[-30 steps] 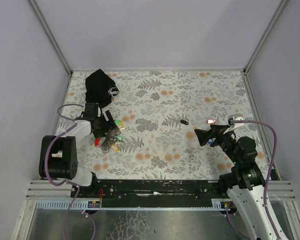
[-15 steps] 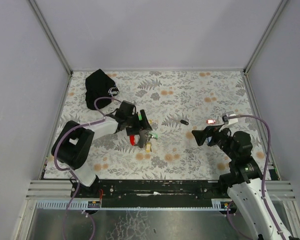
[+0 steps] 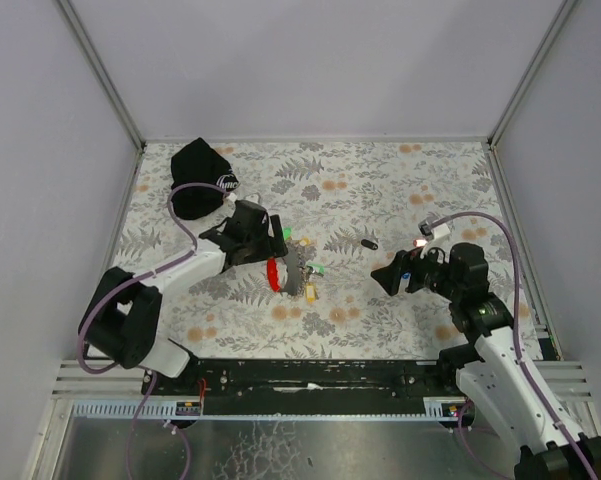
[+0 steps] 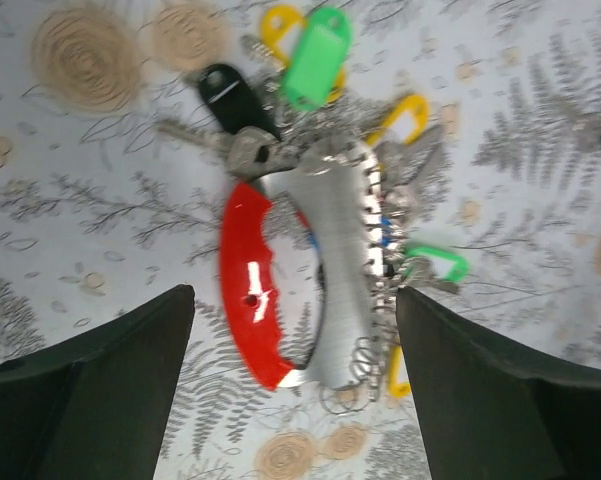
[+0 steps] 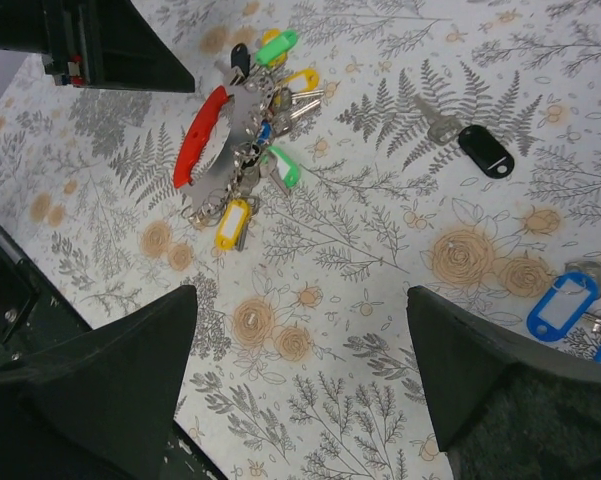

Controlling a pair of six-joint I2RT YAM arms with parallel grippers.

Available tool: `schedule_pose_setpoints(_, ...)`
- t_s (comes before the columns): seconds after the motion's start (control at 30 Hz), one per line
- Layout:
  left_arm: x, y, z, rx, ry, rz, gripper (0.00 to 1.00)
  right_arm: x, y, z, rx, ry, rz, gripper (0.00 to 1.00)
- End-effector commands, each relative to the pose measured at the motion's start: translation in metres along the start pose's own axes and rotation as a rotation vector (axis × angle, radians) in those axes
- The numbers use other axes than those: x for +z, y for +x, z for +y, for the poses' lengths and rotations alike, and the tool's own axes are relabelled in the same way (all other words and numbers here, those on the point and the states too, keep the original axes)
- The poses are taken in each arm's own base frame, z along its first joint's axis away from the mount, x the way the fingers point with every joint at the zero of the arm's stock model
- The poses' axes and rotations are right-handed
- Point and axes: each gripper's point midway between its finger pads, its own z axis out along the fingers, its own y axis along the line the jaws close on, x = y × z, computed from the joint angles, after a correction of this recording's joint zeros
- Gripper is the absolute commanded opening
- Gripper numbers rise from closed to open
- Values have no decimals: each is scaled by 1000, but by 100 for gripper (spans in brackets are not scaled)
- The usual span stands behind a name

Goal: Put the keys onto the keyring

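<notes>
**Item 1: keyring (image 3: 293, 266).** It is lying flat on the floral surface (image 3: 430, 180), just toward 8 o'clock of the surface's centre in the top view. Its red curved plastic piece (image 4: 248, 300) and grey metal bar (image 4: 342, 250) are lying side by side and touching, the red piece at 9 o'clock of the bar.

**Item 2: keys (image 4: 250, 150).** Several are crowding the bar.
- A green tag (image 4: 315, 45) and a yellow tag (image 4: 278, 20) are sitting at 12 o'clock of it.
- A black tag (image 4: 230, 95) is sitting at 11 o'clock.
- A second yellow tag (image 4: 408, 112) is sitting at 1 o'clock, and a second green tag (image 4: 435, 262) at 3 o'clock.

The green- and yellow-tagged ones are threaded on. Whether the black-tagged one at 11 o'clock is cannot be told. A lone black-tagged key (image 3: 370, 243) is lying apart at 3 o'clock of the keyring.

**Item 3: left end effector (image 4: 294, 292).** Its jaws are standing wide apart. It is hanging over the keyring, with the red piece and the bar showing between the two fingers. No contact is showing.

**Item 4: right end effector (image 5: 302, 291).**
- Its fingers are spreading wide and gripping nothing.
- The keyring is lying well apart at its 11 o'clock, and the black-tagged key at its 1 o'clock.
- A blue-tagged key (image 5: 565, 300) is lying at its 4 o'clock, near the picture's edge.

**Item 5: black cap (image 3: 200, 178).** It is sitting at the surface's 10 o'clock corner.
</notes>
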Motion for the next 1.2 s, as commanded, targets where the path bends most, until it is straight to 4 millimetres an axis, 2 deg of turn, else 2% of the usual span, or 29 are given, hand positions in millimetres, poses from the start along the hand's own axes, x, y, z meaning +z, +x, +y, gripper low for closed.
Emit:
schedule_pose_setpoints(0.0,6,16,36,96,-185,3,80,2,-17,19,-49,-93,-6,90)
schedule_pose_setpoints(0.17,19,20,39,188,-272,-9,79,12,-2,20,-46,-96,60,84)
schedule_pose_setpoints(0.37,30,29,47,262,-351,-5,75,27,15,28,-116,-78,126,84)
schedule_pose_setpoints(0.53,35,40,57,284,-385,14,64,46,30,35,-168,-80,179,80)
schedule_pose_setpoints(0.63,30,45,68,280,-414,10,53,58,34,42,-222,-82,189,78)
schedule_pose_setpoints(0.77,22,46,75,259,-425,-22,50,76,46,52,-287,-98,225,75)
schedule_pose_setpoints(1.0,11,39,74,196,-371,-67,51,106,57,80,-410,-162,271,74)
schedule_pose_setpoints(1.17,1,32,63,102,-215,-118,61,124,56,93,-486,-238,271,71)
